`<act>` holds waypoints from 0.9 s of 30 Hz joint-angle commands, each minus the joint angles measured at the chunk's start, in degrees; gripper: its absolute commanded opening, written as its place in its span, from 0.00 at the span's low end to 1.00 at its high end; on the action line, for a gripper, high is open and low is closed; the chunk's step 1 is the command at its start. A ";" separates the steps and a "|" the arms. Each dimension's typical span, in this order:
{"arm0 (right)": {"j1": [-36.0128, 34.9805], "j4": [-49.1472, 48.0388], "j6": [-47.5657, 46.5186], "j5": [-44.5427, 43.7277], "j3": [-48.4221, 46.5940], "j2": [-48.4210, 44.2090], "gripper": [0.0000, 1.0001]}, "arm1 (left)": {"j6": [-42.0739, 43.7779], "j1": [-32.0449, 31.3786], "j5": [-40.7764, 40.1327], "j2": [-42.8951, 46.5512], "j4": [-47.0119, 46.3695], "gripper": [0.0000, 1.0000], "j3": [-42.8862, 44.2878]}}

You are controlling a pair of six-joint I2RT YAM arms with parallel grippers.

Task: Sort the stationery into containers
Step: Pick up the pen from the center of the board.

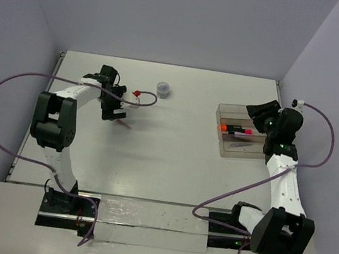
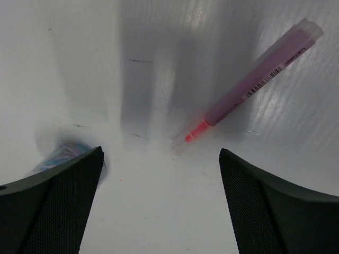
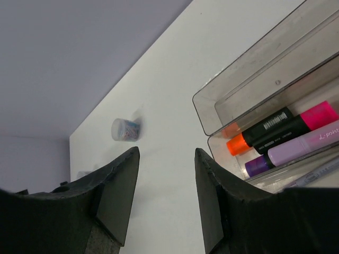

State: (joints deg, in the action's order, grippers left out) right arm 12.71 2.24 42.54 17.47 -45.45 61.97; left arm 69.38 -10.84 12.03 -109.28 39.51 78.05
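Closest to us, at the near edge of the table (image 1: 163,171), the two arm bases sit side by side. Out from there on the left half, the left gripper (image 1: 115,114) hangs low over the tabletop, its jaws spread wide with nothing between them. In its wrist view the dark fingers (image 2: 58,206) frame only bare surface. Just ahead of that gap lies a grey-purple pen (image 2: 249,87), flat and slanted. Its clear cap and red tip point back toward the fingers and touch neither. A small bluish thing (image 2: 62,152) shows blurred at the edge of one finger, and we cannot tell what it is. At about the same depth on the right half stands the clear smoky tray (image 3: 212,114), divided into three long compartments. The nearest compartment holds a slim pale pen (image 3: 318,173). The middle one holds a black marker with an orange end (image 3: 267,131), with a magenta marker (image 3: 320,114) at its other end. A pale purple marker with a dark purple cap (image 3: 302,144) lies alongside them. The right gripper (image 1: 259,118) hovers above the tray's far side, jaws parted partway and pinching nothing. Farthest out, a small round jar (image 1: 163,89) stands upright on the open table, well apart from the tray and both grippers.
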 commanded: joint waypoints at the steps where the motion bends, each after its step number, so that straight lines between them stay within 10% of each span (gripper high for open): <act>1: -0.23 2.15 -1.62 2.59 -0.21 -2.23 0.54 | 4.26 -1.15 -1.19 -3.66 2.77 0.95 3.36; 11: -0.24 1.74 -1.26 3.35 -0.10 -3.07 0.54 | 4.56 -4.29 -7.14 -2.15 -0.03 0.84 -3.58; 23: -0.32 4.26 -3.66 2.20 -0.08 -4.88 0.54 | 1.13 -8.21 -11.73 -4.20 3.17 0.04 -5.17; 27: -0.32 4.55 -3.69 2.56 -0.46 -5.34 0.54 | -2.01 -9.23 -13.48 -4.75 4.28 0.00 -5.82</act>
State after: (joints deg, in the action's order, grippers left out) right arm 12.71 6.91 40.04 19.81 -45.19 58.65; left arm 71.06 -18.69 -1.76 -111.04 39.19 73.60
